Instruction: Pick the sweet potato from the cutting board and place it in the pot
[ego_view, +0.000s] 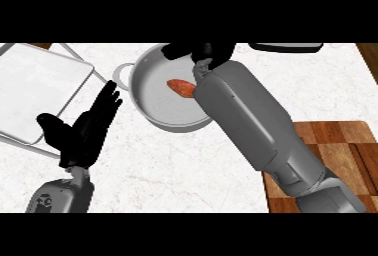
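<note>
The orange sweet potato lies inside the grey pot at the counter's upper middle, its right end hidden by my right forearm. My right hand hovers over the pot's far rim, fingers spread and holding nothing, apart from the sweet potato. The wooden cutting board sits at the lower right with nothing visible on it; my right arm crosses its left part. My left hand rests open at the lower left, fingers pointing up toward the pot's left handle.
A white tray with a grey rim occupies the upper left, just beside my left hand. A dark object shows at the top edge, right of the pot. White marble counter lies between the arms.
</note>
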